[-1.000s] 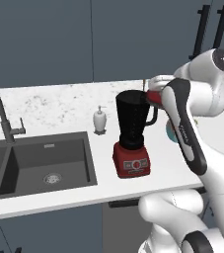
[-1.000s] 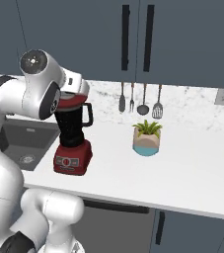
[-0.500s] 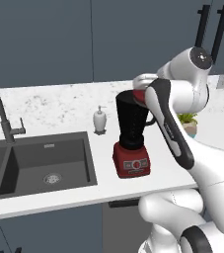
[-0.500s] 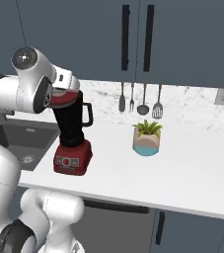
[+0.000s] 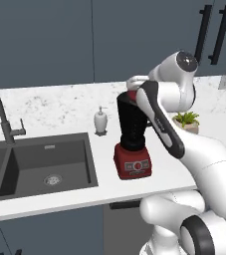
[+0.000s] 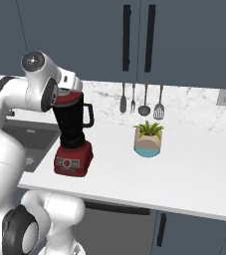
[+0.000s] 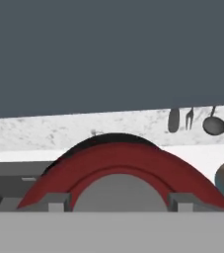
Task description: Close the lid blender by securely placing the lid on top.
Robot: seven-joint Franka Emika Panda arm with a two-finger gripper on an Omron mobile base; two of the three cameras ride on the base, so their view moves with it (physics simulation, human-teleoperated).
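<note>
The blender (image 5: 132, 133) stands on the white counter, a black tapered jar on a boxy red base (image 6: 73, 158), with its handle turned toward the plant. My gripper (image 7: 118, 201) is shut on the red lid (image 7: 118, 158), its fingertips (image 7: 53, 202) flanking the grey cap (image 7: 118, 193). The lid (image 6: 70, 97) sits right at the jar's top, tilted a little. The jar's black rim (image 7: 101, 140) peeks out just behind it. My wrist hides most of the lid (image 5: 131, 96) in the left base view, so I cannot tell whether it rests on the rim.
A white soap dispenser (image 5: 100, 121) stands left of the blender, beside the dark sink (image 5: 40, 164) and faucet (image 5: 1, 118). A potted plant (image 6: 148, 139) sits to the right. Utensils (image 6: 140, 99) hang on the back wall under dark upper cabinets.
My arm has swung left, carrying the lid from beside the jar's right upper edge to over the jar's mouth. The blender has stayed put.
</note>
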